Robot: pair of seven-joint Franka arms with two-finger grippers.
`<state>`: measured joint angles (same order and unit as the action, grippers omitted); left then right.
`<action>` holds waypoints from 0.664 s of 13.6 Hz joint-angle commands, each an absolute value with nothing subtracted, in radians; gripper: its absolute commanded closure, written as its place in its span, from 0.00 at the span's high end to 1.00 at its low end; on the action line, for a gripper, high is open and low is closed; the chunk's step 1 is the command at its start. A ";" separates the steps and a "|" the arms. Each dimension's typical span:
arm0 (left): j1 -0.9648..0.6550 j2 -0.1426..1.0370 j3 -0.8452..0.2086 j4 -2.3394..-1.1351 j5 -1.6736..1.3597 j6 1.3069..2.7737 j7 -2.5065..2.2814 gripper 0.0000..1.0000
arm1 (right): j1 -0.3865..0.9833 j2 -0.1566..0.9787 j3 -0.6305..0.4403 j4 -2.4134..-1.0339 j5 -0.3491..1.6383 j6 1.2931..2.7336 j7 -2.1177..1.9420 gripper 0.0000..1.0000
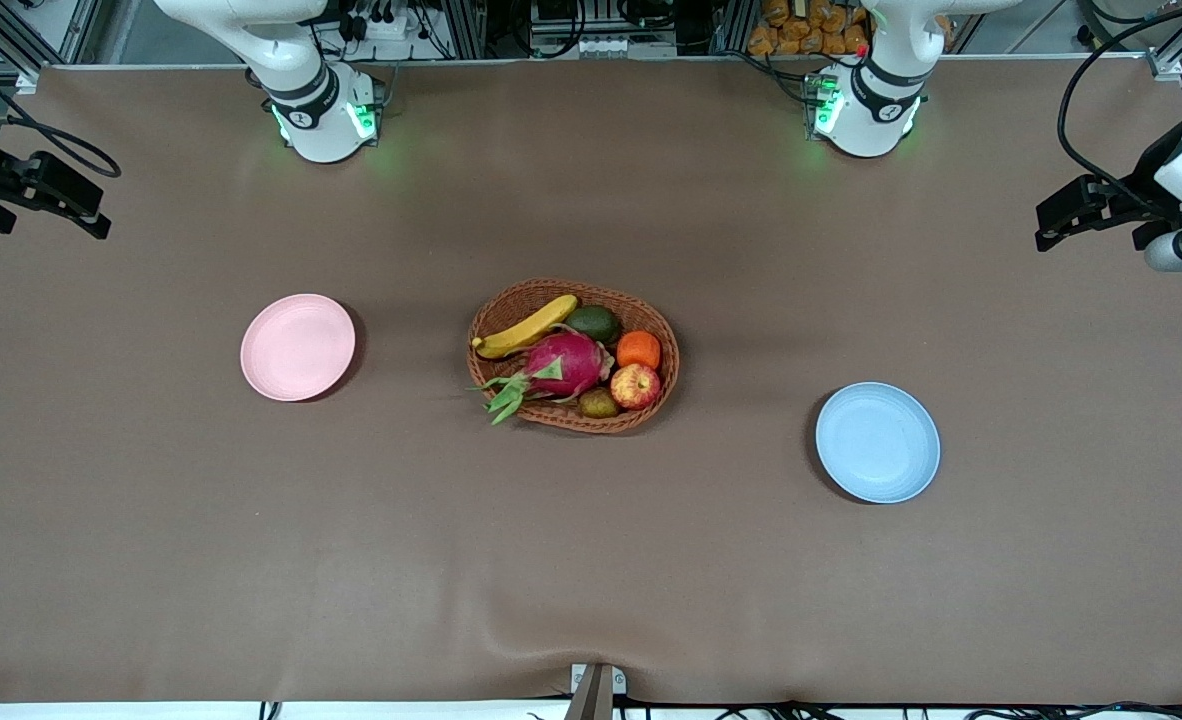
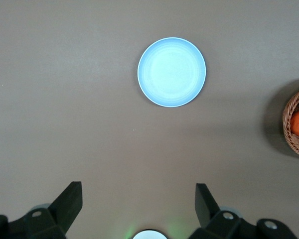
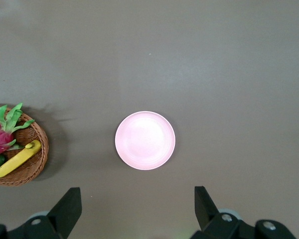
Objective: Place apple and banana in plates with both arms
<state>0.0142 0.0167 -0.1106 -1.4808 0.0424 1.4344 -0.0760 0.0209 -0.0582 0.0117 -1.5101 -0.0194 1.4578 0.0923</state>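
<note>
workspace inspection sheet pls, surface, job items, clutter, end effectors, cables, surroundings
surface: brown cloth on the table, rippled at the edge nearest the front camera
job's things: apple and banana lie in the wicker basket; pink plate and blue plate are bare
clutter: dragon fruit, orange, two green fruits in the basket
grippers: left end effector open, high over the table; right end effector open, likewise; both arms wait
cables: black cable beside the left arm
surroundings: metal framing, boxes along the base edge

Bright even overhead light, soft shadows, sharp focus
</note>
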 commanded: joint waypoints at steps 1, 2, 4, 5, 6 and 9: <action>0.008 0.003 -0.100 -1.485 0.035 1.419 -0.078 1.00 | 0.012 -0.048 0.020 -1.483 -0.031 1.439 0.092 1.00; 0.006 0.005 -0.100 -1.480 0.035 1.419 -0.077 1.00 | 0.012 -0.046 0.020 -1.483 -0.031 1.439 0.092 1.00; 0.008 0.006 -0.100 -1.467 0.026 1.419 -0.075 1.00 | 0.011 -0.048 0.020 -1.483 -0.031 1.439 0.094 1.00; 0.003 0.008 -0.100 -1.466 0.037 1.419 -0.075 1.00 | 0.011 -0.048 0.018 -1.485 -0.031 1.439 0.092 1.00; 0.002 0.008 -0.100 -1.465 0.038 1.419 -0.069 1.00 | 0.011 -0.046 0.018 -1.483 -0.031 1.439 0.092 1.00; 0.006 0.008 -0.106 -1.474 0.032 1.419 -0.074 1.00 | 0.009 -0.046 0.018 -1.483 -0.031 1.440 0.089 1.00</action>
